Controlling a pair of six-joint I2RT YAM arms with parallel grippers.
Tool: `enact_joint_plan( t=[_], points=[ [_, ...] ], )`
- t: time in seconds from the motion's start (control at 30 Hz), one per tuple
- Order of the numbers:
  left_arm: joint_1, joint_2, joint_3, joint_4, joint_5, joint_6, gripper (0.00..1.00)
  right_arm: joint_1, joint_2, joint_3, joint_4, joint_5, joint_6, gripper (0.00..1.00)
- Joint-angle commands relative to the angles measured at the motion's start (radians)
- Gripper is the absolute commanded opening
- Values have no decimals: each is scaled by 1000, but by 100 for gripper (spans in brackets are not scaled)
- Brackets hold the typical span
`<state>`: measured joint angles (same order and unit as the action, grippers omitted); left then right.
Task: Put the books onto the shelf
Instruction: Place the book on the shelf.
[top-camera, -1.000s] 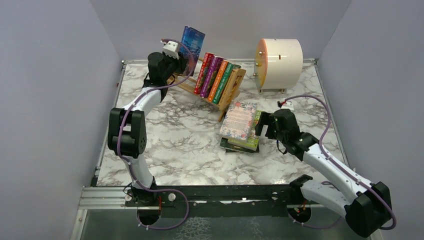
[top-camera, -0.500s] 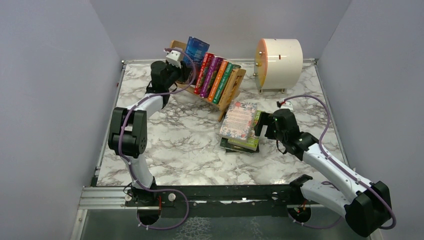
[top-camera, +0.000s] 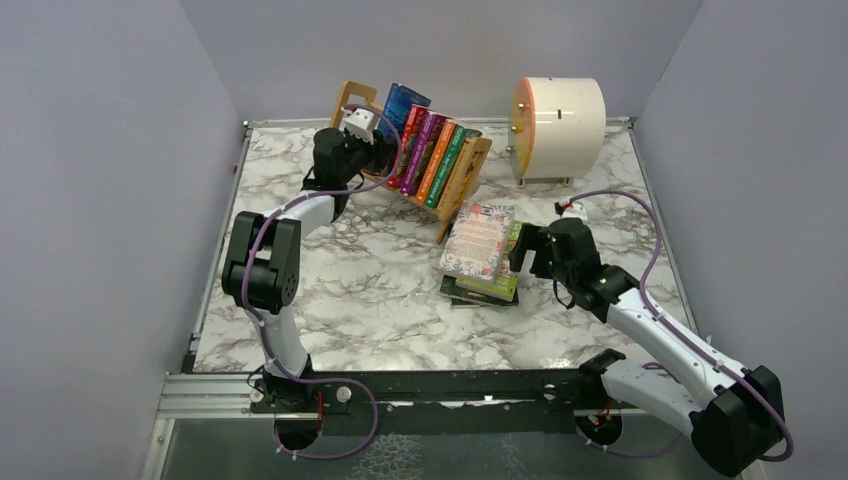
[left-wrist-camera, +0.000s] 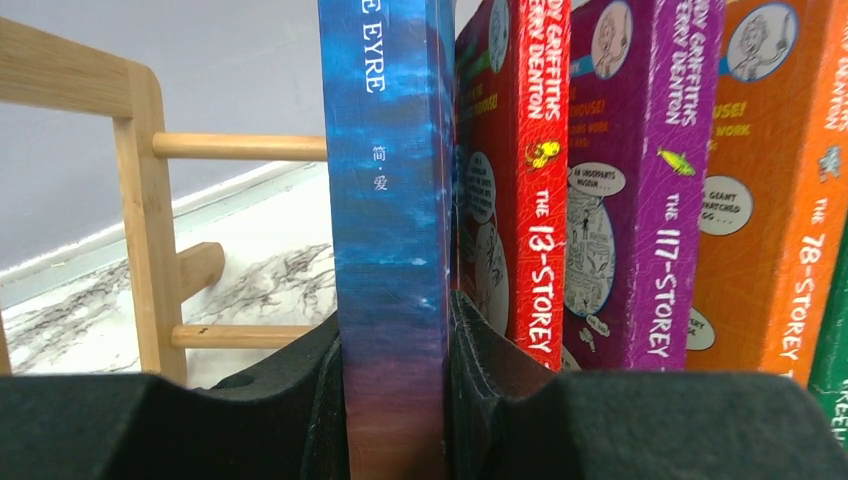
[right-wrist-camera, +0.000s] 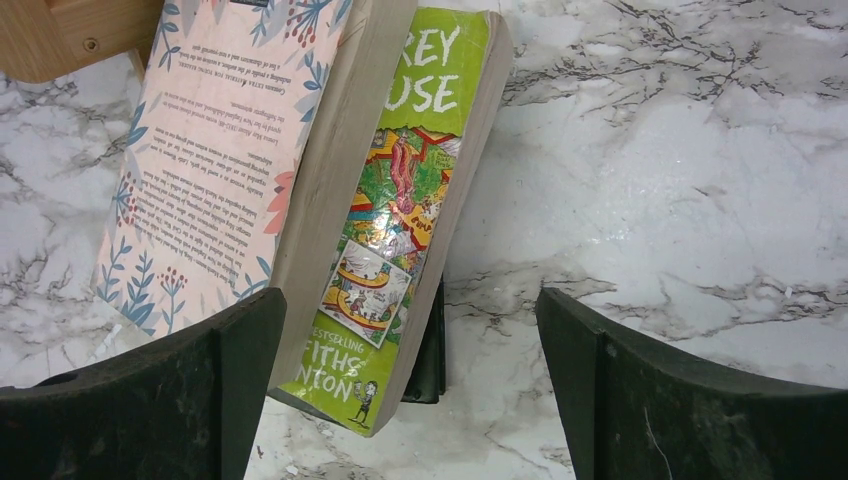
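Observation:
My left gripper (top-camera: 384, 150) is shut on a blue book (top-camera: 405, 102), which stands upright in the wooden shelf (top-camera: 466, 172) just left of the red, purple, orange and green books. In the left wrist view the blue book's spine (left-wrist-camera: 385, 200) sits between the pads of the left gripper (left-wrist-camera: 395, 400), next to the red book (left-wrist-camera: 530, 200). My right gripper (top-camera: 522, 252) is open at the right side of a flat stack: a floral book (right-wrist-camera: 220, 150) on a green book (right-wrist-camera: 410, 200) on a dark book (right-wrist-camera: 432, 360). Nothing lies between the wide jaws of the right gripper (right-wrist-camera: 405, 335).
A cream drum (top-camera: 557, 115) stands at the back right, close to the shelf's right end. The shelf's left end piece (left-wrist-camera: 140, 200) leaves a gap left of the blue book. Grey walls enclose the marble table (top-camera: 350, 290).
The left arm has brought the blue book down and to the right, from above the shelf's left end into the shelf beside the red book. The right arm has not moved.

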<state>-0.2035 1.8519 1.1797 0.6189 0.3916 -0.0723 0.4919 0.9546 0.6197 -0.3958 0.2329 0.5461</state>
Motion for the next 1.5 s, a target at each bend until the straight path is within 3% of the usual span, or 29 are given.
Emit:
enact_joint_plan(
  t=[0.0,1.47],
  points=[
    [-5,-8,41,188,8,21,0,8,-18,11,14,-6,14,95],
    [-34,129,100,238,125,-47,0,8,-23,19,6,0,9,95]
  ],
)
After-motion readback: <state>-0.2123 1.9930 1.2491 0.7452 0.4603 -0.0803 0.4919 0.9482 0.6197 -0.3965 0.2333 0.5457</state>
